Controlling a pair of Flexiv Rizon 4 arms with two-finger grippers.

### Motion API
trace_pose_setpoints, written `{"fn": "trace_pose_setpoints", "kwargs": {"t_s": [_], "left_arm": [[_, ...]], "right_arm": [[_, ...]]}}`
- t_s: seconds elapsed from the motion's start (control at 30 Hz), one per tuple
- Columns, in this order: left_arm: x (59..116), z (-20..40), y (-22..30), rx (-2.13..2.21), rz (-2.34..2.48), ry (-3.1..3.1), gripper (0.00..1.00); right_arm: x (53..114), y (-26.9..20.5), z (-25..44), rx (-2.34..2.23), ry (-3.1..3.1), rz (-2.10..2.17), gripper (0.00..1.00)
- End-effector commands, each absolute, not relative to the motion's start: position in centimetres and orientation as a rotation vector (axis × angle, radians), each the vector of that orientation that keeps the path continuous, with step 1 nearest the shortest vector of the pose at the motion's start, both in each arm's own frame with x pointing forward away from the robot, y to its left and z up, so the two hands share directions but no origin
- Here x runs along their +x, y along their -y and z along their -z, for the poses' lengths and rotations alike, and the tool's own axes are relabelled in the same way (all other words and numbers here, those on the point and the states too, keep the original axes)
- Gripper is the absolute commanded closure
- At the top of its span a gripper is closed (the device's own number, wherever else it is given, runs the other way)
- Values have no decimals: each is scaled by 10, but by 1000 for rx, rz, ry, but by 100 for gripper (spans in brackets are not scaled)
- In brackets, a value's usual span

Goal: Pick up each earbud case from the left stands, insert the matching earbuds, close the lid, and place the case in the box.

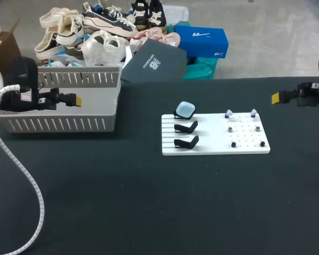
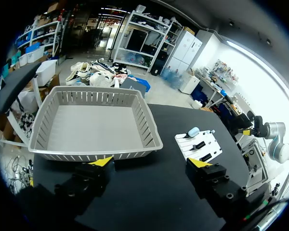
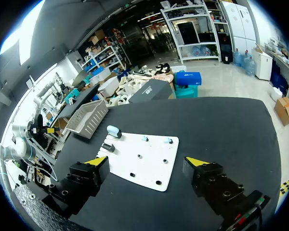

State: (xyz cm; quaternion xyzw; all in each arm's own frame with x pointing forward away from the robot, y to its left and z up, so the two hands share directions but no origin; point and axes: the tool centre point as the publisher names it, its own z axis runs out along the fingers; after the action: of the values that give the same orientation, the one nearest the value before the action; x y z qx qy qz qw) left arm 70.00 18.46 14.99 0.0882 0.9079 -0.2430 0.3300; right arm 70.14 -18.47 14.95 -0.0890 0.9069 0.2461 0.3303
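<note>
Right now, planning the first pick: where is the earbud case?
In the head view, the pale blue earbud case sits on the farthest of three black stands, on the white board's left side, right of the grey basket.

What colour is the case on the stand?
The case is light blue, clearest in the head view.

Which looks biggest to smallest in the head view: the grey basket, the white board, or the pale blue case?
Largest to smallest:
grey basket
white board
pale blue case, clearly the smallest
</note>
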Motion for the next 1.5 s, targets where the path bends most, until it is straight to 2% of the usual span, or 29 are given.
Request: {"fn": "trace_pose_setpoints", "kwargs": {"t_s": [0.03,0.33,0.8,1.2,1.5], "left_arm": [[700,-150,-185,231,634,-2377,0],[701,-151,-182,290,646,-2371,0],[722,-191,-140,959,732,-2023,0],[742,-163,-94,1390,761,-1814,0],[767,-136,-58,1540,831,-1690,0]], "right_arm": [[702,185,-150,-234,-2373,-644,0],[702,185,-150,-234,-2373,-644,0],[702,185,-150,-234,-2373,-644,0],[702,185,-150,-234,-2373,-644,0],[702,185,-150,-234,-2373,-644,0]]}}
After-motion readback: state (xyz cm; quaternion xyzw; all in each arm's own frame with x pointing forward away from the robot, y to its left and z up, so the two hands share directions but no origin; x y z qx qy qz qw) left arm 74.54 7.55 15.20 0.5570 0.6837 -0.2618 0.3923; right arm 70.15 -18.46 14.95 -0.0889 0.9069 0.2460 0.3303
